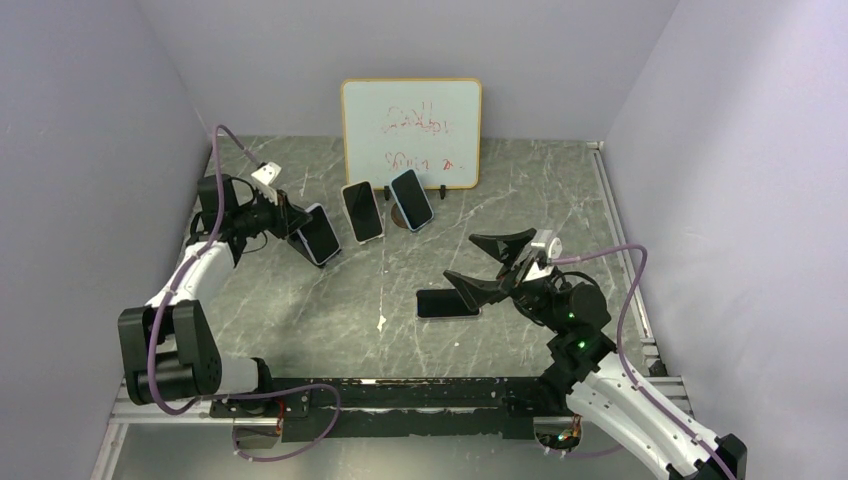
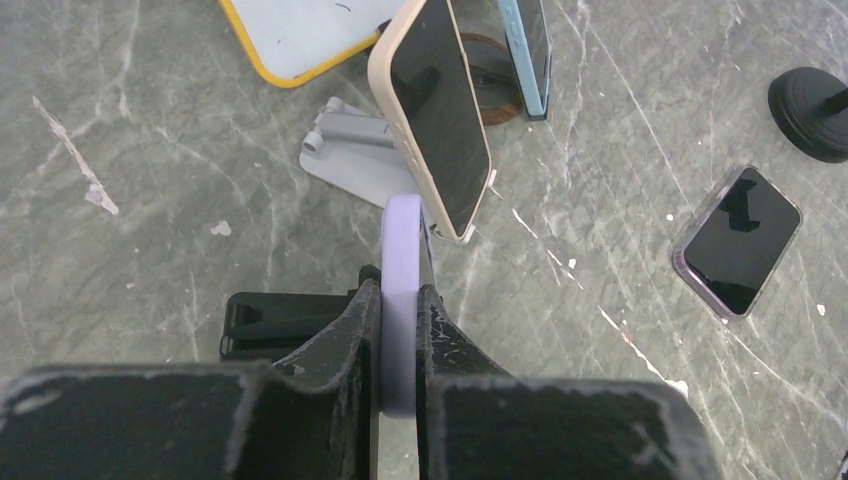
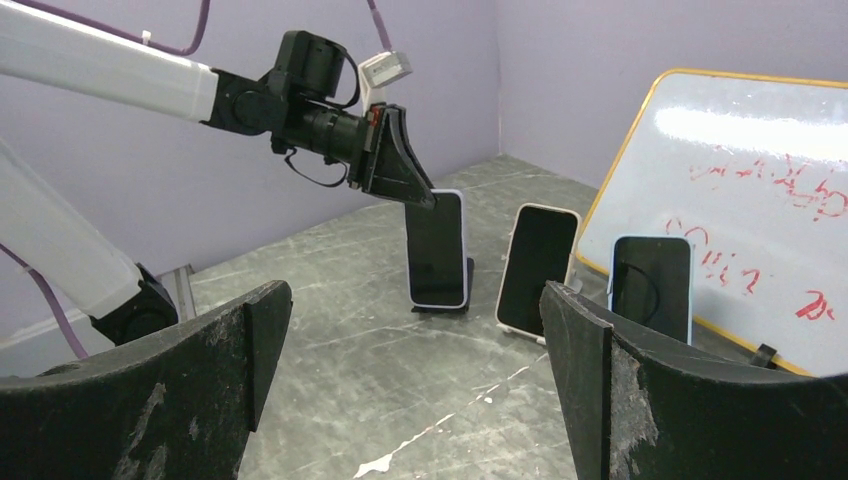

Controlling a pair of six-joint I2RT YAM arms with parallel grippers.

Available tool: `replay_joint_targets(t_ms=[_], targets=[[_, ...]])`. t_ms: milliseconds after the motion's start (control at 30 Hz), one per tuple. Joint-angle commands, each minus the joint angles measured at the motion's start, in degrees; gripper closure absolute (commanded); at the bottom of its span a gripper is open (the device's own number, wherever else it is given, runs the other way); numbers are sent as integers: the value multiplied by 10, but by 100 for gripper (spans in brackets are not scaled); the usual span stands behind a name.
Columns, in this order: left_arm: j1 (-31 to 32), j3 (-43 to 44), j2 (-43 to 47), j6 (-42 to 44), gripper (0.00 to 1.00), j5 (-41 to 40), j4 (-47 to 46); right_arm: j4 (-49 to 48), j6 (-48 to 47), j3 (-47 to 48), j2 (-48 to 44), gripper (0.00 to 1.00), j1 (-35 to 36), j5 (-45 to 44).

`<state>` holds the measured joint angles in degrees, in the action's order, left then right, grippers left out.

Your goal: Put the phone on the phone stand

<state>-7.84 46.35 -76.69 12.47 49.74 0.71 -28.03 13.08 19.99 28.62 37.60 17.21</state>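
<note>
A phone (image 1: 319, 235) in a lavender case stands tilted at the back left, its lower edge down on a black phone stand (image 2: 285, 318). My left gripper (image 1: 293, 222) is shut on the phone's upper edge. In the left wrist view the lavender edge (image 2: 404, 250) runs between the closed fingers. From the right wrist view the phone (image 3: 438, 250) stands upright on the black stand (image 3: 447, 303) with the left gripper (image 3: 425, 198) at its top. My right gripper (image 1: 482, 262) is open and holds nothing, over the right middle of the table.
A cream-cased phone (image 1: 363, 211) leans on a grey stand (image 2: 345, 150). A blue-cased phone (image 1: 411, 199) leans on a round brown stand. Another phone (image 1: 447, 303) lies flat beside the right gripper. A whiteboard (image 1: 411, 130) stands at the back. A black round base (image 2: 812, 112) sits further right.
</note>
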Motion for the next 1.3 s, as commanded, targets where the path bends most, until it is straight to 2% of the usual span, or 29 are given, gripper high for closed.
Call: replay_joint_targets(t_ms=[0,433,600,733,800,867,933,1067,1133,1267], targets=[[-7,-15,0,5,95,17,-62,-21,0,-8,-11,0,3,5],[-10,-25,-33,-2,94,-24,-80,-19,-4,-8,-10,0,2,9],[-10,-25,-26,-8,81,-46,-75,-13,0,-4,-6,0,3,2],[-11,-23,-8,-22,61,-56,-76,10,15,10,2,0,2,-35],[-10,-21,7,-28,47,-58,-75,50,29,32,12,0,2,-86],[-11,-19,27,-35,28,-58,-78,101,40,60,24,0,2,-154],[-12,-16,48,-43,19,-64,-82,163,62,92,42,0,2,-237],[-11,-3,94,-63,14,-97,-84,254,77,148,78,0,2,-390],[-11,2,120,-80,2,-117,-88,304,87,167,88,0,2,-476],[-11,-7,192,-165,1,-122,-125,415,118,207,119,0,2,-639]])
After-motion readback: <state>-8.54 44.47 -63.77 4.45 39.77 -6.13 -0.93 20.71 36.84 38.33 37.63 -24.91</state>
